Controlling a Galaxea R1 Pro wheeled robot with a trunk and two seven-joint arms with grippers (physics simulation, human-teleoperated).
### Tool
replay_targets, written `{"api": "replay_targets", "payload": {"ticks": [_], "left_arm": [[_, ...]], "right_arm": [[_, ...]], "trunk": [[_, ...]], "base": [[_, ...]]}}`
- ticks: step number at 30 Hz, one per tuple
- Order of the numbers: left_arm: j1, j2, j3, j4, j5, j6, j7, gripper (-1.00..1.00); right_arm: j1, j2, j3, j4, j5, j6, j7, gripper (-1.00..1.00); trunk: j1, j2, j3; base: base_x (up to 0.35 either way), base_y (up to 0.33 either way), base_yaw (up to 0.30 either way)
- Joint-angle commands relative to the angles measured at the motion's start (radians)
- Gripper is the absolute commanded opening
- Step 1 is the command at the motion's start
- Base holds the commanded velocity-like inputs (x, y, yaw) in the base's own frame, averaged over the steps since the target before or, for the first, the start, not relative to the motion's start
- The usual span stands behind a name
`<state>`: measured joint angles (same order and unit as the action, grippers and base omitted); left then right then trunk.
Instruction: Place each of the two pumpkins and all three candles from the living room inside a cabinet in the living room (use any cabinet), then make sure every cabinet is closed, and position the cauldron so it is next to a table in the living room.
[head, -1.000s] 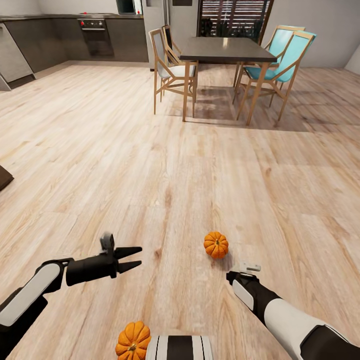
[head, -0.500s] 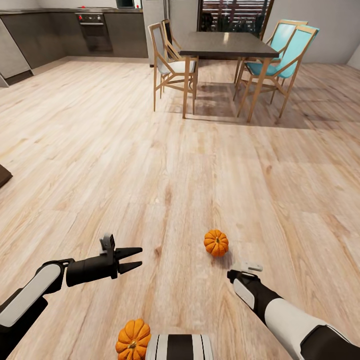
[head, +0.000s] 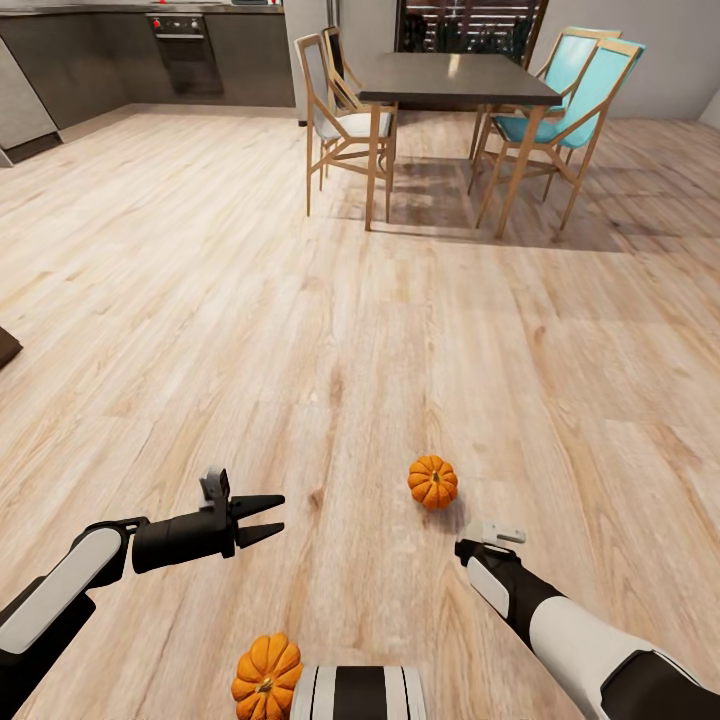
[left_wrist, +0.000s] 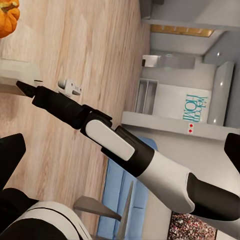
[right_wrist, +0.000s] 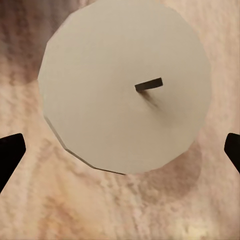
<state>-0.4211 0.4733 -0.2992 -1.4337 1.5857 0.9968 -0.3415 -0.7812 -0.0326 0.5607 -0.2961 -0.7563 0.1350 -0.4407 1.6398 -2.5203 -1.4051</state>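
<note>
A beige-grey candle (right_wrist: 120, 85) with a short dark wick stands on the wood floor, seen from straight above in the right wrist view. My right gripper (right_wrist: 120, 150) is open and points down over it, with one fingertip on either side and clear of it. In the head view my right arm (head: 520, 600) covers the candle. One orange pumpkin (head: 433, 482) lies on the floor just beyond that wrist. A second pumpkin (head: 266, 678) sits close to my base. My left gripper (head: 272, 515) hangs open and empty over the floor, left of the first pumpkin (left_wrist: 7, 15).
A dark dining table (head: 455, 80) with wooden and teal chairs (head: 345, 120) stands far ahead. Grey kitchen cabinets (head: 90, 60) line the back left wall. A dark furniture corner (head: 6, 346) pokes in at the left edge. Open wood floor stretches between.
The head view has shifted slightly, so the far furniture sits higher in the picture. Both arms and both pumpkins keep their places.
</note>
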Motion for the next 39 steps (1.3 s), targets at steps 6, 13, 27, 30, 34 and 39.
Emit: {"api": "replay_targets", "payload": {"ticks": [6,13,27,30,34,39], "left_arm": [[-0.001,0.001,-0.001,0.001,-0.006,0.0,-0.008,1.0],[0.0,0.001,-0.001,0.001,-0.006,0.0,-0.008,1.0],[0.001,0.001,-0.001,0.001,-0.006,0.0,-0.008,1.0],[0.001,0.001,-0.001,0.001,-0.006,0.0,-0.008,1.0],[0.001,0.001,-0.001,0.001,-0.007,0.0,-0.008,1.0],[0.001,0.001,-0.001,0.001,-0.007,0.0,-0.008,1.0]], "right_arm": [[0.0,-0.001,0.008,-0.003,-0.004,0.007,-0.007,1.0],[0.0,-0.002,0.008,-0.003,-0.003,-0.006,-0.007,1.0],[0.0,-0.002,0.008,-0.003,-0.002,-0.055,-0.007,1.0],[-0.003,-0.003,0.008,-0.003,-0.002,-0.067,-0.007,1.0],[-0.021,-0.003,0.008,0.023,-0.001,-0.09,-0.007,1.0],[-0.038,-0.003,0.009,0.047,0.002,-0.119,-0.007,1.0]], "trunk": [[0.001,-0.001,-0.008],[0.001,-0.001,-0.008],[0.001,-0.001,-0.008],[0.001,-0.001,-0.008],[0.001,-0.001,-0.008],[0.001,-0.001,-0.008]], "base": [[0.0,0.0,0.0],[0.0,0.0,0.0],[0.0,0.0,0.0],[0.0,0.0,0.0],[0.0,0.0,0.0],[0.0,0.0,0.0]]}}
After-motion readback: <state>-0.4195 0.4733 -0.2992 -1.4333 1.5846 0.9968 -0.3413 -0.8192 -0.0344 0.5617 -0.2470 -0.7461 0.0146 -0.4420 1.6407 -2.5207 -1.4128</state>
